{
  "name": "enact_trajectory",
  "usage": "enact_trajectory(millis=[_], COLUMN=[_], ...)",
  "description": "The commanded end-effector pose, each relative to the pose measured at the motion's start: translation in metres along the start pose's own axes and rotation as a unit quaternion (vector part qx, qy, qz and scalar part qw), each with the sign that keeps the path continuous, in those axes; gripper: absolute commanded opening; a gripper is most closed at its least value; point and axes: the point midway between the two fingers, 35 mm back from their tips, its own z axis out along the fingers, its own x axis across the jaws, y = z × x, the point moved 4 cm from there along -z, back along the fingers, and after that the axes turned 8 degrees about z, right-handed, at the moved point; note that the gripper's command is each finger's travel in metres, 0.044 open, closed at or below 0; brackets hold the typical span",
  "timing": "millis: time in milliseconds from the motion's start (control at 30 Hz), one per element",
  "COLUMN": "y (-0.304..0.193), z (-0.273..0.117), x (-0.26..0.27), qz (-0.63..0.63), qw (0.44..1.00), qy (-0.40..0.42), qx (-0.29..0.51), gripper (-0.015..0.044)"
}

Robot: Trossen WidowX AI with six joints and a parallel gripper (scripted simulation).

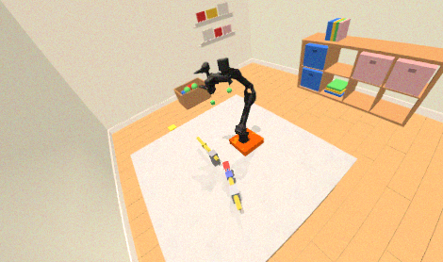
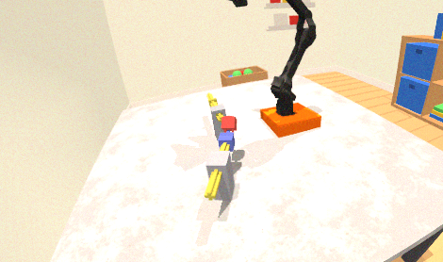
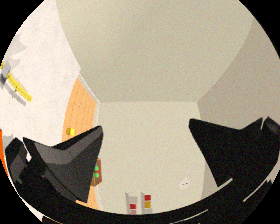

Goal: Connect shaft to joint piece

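My gripper is open and empty, high above and away from the parts. The fixed shaft is yellow and runs through a grey block. At its inner end sit a blue piece and the red joint piece. The second shaft is yellow, in another grey block. Its short inner end is near the red piece, apart from it in the top view. The red piece's opening direction cannot be made out.
The arm's orange base stands right of the parts. A brown box of balls, a yellow square and green balls lie beyond the white surface. A shelf stands at the right.
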Motion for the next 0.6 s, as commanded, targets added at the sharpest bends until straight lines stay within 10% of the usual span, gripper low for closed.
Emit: enact_trajectory(millis=[0, 567], y=[0.031, 0.152], z=[0.010, 0.004], x=[0.019, 0.141], qz=[0.019, 0.140], qw=[0.999, 0.947], qy=[0.034, 0.270], qx=[-0.037, -0.104], gripper=[0.0440, 0.0440])
